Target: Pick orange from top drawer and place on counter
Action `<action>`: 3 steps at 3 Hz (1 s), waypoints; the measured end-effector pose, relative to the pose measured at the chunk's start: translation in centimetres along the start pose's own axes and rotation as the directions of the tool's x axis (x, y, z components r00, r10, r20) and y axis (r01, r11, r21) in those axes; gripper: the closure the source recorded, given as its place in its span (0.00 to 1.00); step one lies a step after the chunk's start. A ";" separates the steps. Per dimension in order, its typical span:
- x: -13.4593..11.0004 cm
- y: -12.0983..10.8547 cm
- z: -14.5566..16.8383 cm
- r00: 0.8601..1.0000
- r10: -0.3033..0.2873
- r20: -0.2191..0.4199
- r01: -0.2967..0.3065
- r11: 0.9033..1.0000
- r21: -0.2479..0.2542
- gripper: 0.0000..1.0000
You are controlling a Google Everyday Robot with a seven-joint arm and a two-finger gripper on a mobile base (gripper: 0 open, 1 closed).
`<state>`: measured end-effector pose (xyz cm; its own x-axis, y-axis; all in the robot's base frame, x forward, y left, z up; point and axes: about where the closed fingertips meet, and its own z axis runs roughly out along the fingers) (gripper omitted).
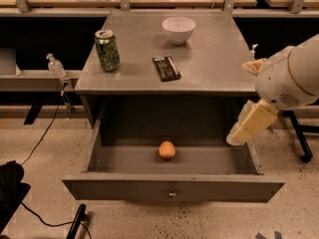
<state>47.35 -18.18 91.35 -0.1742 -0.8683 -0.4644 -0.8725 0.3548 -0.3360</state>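
The orange point(167, 150) lies on the floor of the open top drawer point(172, 187), near its middle. The drawer is pulled out from under the grey metal counter point(209, 59), its front panel and small knob facing me. My arm comes in from the right edge. My gripper point(245, 128) hangs just above the drawer's right side wall, to the right of the orange and apart from it. It holds nothing that I can see.
On the counter stand a green can point(107, 50) at the left, a white bowl point(178, 30) at the back and a dark flat packet point(166, 67) in the middle. Wooden benches run behind. A spray bottle point(55, 66) and cables are at the left.
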 end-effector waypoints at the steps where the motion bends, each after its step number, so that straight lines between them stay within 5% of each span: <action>1: -0.1 -0.2 -0.1 1.000 -0.002 0.001 0.002 1.000 0.007 0.00; 2: -0.5 -0.3 0.6 1.000 -0.022 0.002 0.022 1.000 0.009 0.00; 3: 0.2 0.2 4.6 0.998 -0.023 0.066 0.025 0.999 -0.024 0.00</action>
<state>49.21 -16.65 87.46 -0.1234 -0.8516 -0.5094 -0.8872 0.3247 -0.3279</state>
